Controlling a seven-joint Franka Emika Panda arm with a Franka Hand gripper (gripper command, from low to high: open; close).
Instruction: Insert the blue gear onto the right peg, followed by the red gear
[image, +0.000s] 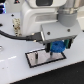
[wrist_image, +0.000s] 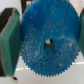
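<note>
Gripper (image: 56, 48) clamped on flat round bright-blue plastic gear (wrist_image: 48, 41), right of centre, above grey plate with black border (image: 44, 58).

blue gear (wrist_image: 47, 42) clamped in gripper (wrist_image: 45, 45); above grey plate (image: 37, 59)

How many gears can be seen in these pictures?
1. The blue gear sits between the gripper fingers, above the grey plate in the exterior view. No red gear shows; it may be hidden.
</note>
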